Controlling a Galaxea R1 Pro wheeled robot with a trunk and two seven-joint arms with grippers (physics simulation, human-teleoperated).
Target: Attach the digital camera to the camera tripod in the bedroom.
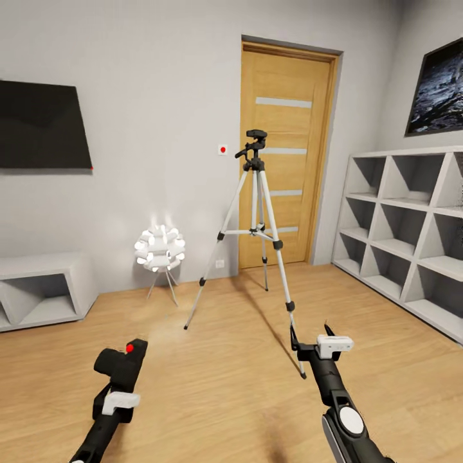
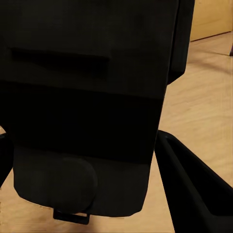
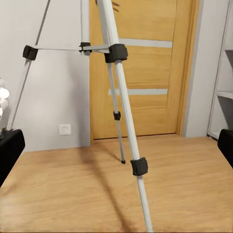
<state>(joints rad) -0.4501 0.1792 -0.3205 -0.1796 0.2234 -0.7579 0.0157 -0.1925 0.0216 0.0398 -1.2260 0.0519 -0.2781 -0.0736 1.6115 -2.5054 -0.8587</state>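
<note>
- Carrying the digital camera [image 1: 122, 363] low at head view's left, pinched in the left gripper [image 1: 119, 378]; red button up.
- Stood ahead before the wooden door [image 1: 286, 154]: camera tripod [image 1: 257, 225], black head bare, one foot planted near the right gripper [image 1: 325, 341].
- Right gripper spread, holding nothing; dark fingertips at both edges of right wrist view.
- Judged step: approach and raise. Best done by lifting well clear of the legs, then lowering the body level onto the head.
- Left wrist view gave the camera's dark underside close, one finger [image 2: 194, 184] alongside; right wrist view gave leg joints and a wall socket [image 3: 64, 129].
</note>
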